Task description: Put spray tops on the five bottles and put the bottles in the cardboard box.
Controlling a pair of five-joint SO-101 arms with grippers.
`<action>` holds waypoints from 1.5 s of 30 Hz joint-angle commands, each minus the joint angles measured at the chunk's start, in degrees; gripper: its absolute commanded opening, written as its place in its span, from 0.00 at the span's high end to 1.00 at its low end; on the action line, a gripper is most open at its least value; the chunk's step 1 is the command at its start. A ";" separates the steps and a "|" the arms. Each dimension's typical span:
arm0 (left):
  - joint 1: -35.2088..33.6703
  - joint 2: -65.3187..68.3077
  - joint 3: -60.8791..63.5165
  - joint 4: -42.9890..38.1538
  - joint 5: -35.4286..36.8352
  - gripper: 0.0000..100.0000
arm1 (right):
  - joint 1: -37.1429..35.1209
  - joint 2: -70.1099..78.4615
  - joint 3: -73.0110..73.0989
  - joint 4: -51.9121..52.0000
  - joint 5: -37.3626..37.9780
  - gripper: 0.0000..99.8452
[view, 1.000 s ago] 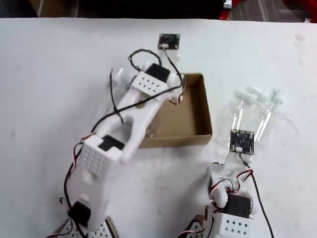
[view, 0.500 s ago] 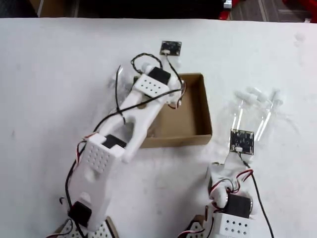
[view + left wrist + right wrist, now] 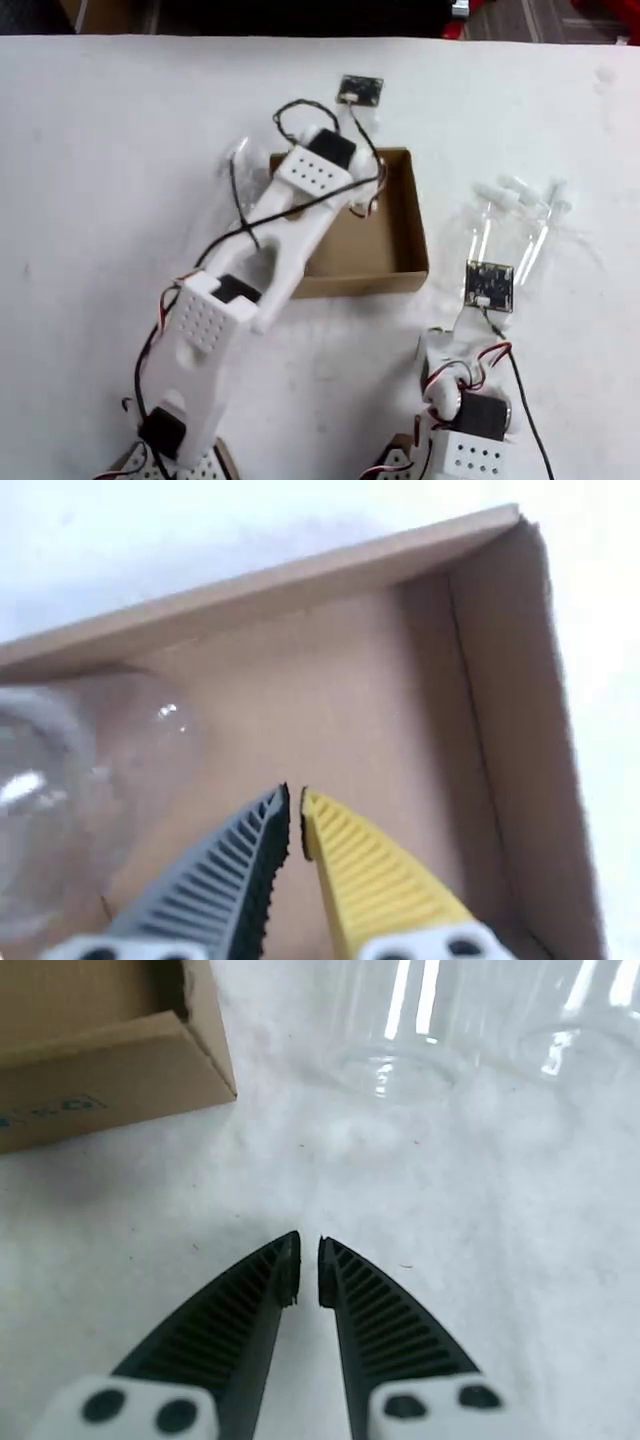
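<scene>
The left gripper [image 3: 295, 810] is hovering over the floor of the cardboard box [image 3: 410, 215] with its jaws pinched together on nothing, and a clear bottle [image 3: 90, 770] appears to be lying inside beside it, so the boxing step is probably wrapping up for that bottle. The next move is likely calling for the left arm to fetch the loose bottle lying at the box's 9 o'clock, while the right gripper [image 3: 308, 1260], closed and empty, is waiting at 5 o'clock. Faint bluish print [image 3: 45, 1110] is showing on the box's outer wall, too blurred to read.
</scene>
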 commanded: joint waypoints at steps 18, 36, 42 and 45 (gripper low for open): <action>-6.64 -17.63 -42.90 23.91 -0.53 0.98 | 0.40 -0.22 0.53 0.13 -0.44 0.98; -27.65 -65.36 -9.76 23.56 -0.62 0.98 | 0.40 -0.22 0.53 0.13 -0.44 0.98; -28.70 -77.76 4.66 23.56 -0.79 0.98 | 0.40 -0.22 0.53 0.13 -0.35 0.98; -28.70 -83.91 12.04 23.47 -3.96 0.98 | 0.48 -0.22 0.53 0.13 -0.26 0.98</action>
